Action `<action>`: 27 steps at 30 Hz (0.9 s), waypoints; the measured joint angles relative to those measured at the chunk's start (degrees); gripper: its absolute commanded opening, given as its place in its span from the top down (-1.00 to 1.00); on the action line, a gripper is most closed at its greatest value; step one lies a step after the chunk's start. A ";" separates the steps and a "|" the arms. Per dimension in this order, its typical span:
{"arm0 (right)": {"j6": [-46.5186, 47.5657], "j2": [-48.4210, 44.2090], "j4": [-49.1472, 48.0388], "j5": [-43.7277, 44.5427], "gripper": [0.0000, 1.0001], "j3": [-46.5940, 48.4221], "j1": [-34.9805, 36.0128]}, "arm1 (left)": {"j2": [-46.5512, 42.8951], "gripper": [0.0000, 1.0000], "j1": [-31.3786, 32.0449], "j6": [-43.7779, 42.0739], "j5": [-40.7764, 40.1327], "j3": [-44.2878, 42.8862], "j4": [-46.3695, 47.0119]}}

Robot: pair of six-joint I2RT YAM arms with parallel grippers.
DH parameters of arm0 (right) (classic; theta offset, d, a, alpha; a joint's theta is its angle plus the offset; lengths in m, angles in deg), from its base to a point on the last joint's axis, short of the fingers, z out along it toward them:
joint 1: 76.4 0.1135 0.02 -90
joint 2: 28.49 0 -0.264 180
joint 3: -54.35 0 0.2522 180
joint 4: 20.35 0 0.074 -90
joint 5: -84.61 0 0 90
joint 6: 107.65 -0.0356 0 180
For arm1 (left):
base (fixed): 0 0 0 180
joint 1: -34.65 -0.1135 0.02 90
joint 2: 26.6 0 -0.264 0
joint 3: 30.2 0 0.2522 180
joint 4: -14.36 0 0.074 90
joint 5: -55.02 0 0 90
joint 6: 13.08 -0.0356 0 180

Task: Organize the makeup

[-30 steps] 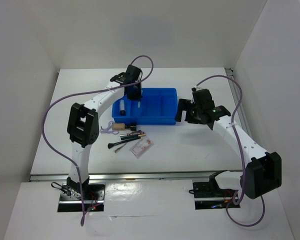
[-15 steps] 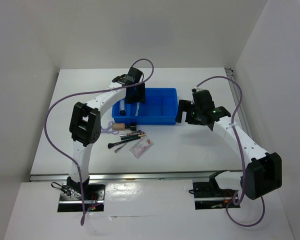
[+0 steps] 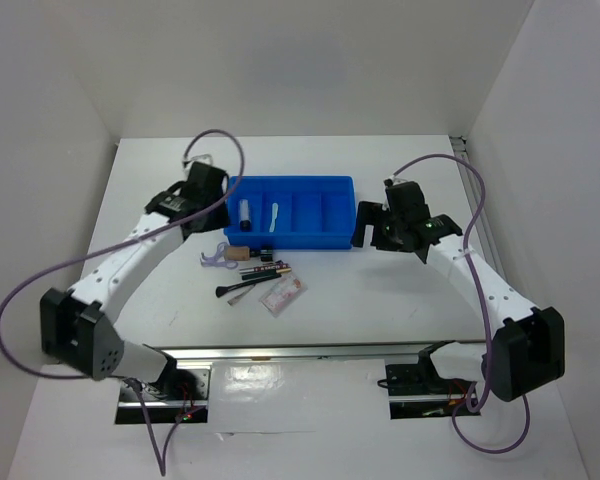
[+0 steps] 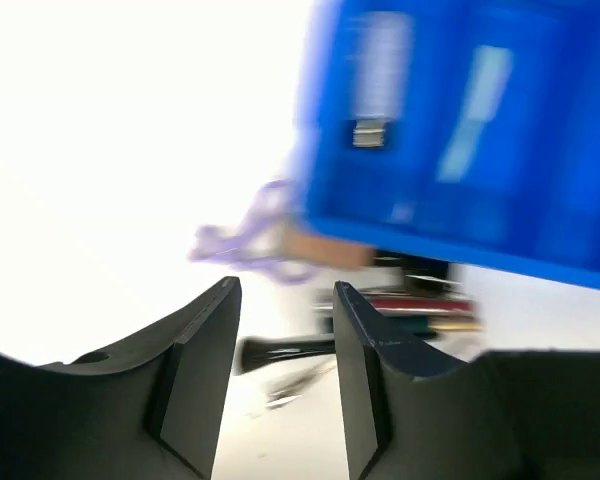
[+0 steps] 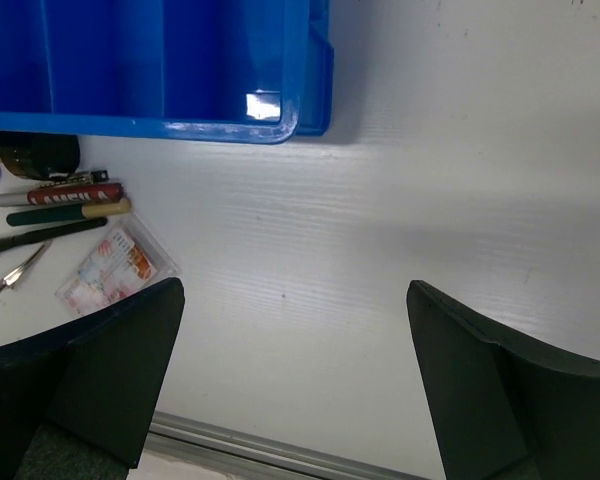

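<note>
Your L claw (image 4: 285,292) is open: fingers apart, nothing btwn them. That wrist pic is blurred, so take the details loosely. In it the lilac piece (image 4: 248,240) lies just above the gap, a bit left, w/ the tan stub (image 4: 327,251) beside it under the blue tray (image 4: 540,245), which fills the upper right. The brush (image 4: 285,348) shows lower down in the gap btwn the fingers, and the pencils (image 4: 420,305) are off to the right. None of it is touching the claw. In the top view that claw sits left of centre, just off the tray's left end, and the loose makeup lies below and right of it, along the tray's near wall. The packet (image 3: 282,295) is lowest in that group. Already inside the tray are a white tube (image 3: 244,213) in the leftmost compt and a pale stick (image 3: 274,216) in the next. Your R claw (image 5: 295,295) is spread wide over bare table (image 5: 430,180) and holds nothing. It sits just off the tray's right end, and the makeup is bunched at the left edge of its view, above the left finger and well apart from the gap.
</note>
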 measured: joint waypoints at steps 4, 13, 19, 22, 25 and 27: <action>-0.02 -0.07 -0.07 -0.44 -1.00 -0.96 0.00 | -9.97 -0.24 -7.13 1.46 -2.84 11.76 -0.17; -0.02 -0.15 -0.11 -1.27 -1.00 -1.22 0.00 | -5.55 -0.29 -16.39 1.68 3.06 19.56 0.11; -0.02 -1.03 -0.09 -1.36 -1.00 -1.22 0.00 | 3.85 -0.23 -18.10 1.77 6.19 16.17 1.42; -0.02 -1.60 -0.07 -1.36 -1.00 -1.22 0.00 | 5.77 -0.17 -18.62 1.77 7.87 16.04 1.46; -0.02 -1.64 -0.04 -1.36 -1.00 -1.22 0.00 | 5.97 -0.17 -18.75 1.75 8.98 16.04 1.73; -0.02 -1.64 -0.04 -1.36 -1.00 -1.22 0.00 | 5.97 -0.17 -18.80 1.70 9.60 16.04 2.36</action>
